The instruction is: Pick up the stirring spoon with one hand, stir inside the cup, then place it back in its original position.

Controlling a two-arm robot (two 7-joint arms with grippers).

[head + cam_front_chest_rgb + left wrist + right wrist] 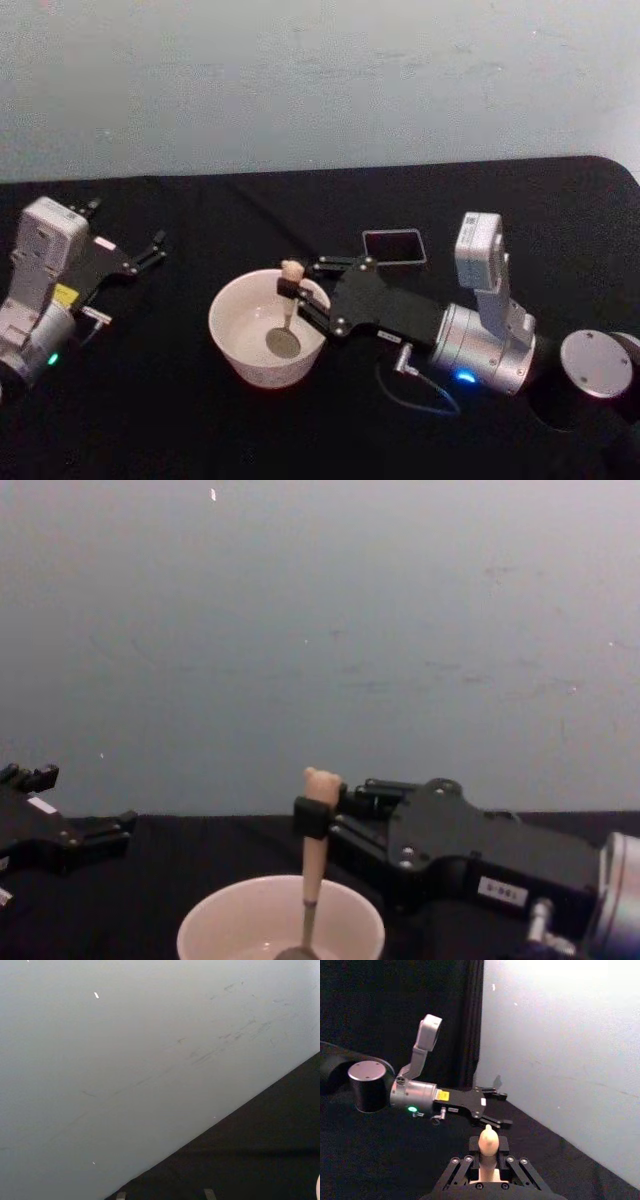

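Observation:
The cream-white cup [216,322] stands on the black table, centre-left. The stirring spoon [287,318] stands nearly upright in it, its metal bowl low inside the cup and its beige bear-head handle above the rim. My right gripper [292,289], on the silver-grey arm, reaches in from the right and is shut on the upper handle. The chest view shows the spoon [313,865] dipping into the cup [210,928] with the right gripper [312,820] clamped near its top. The dark grey square holder [394,246] stands just behind the right gripper. My left gripper [154,248] rests open at the far left.
A pale wall closes off the back of the table. A silver round cap [596,363] on the right arm's joint sits at the right edge. A thin cable [415,398] loops on the cloth in front of the right wrist. The left gripper [494,1108] appears far off in the right wrist view.

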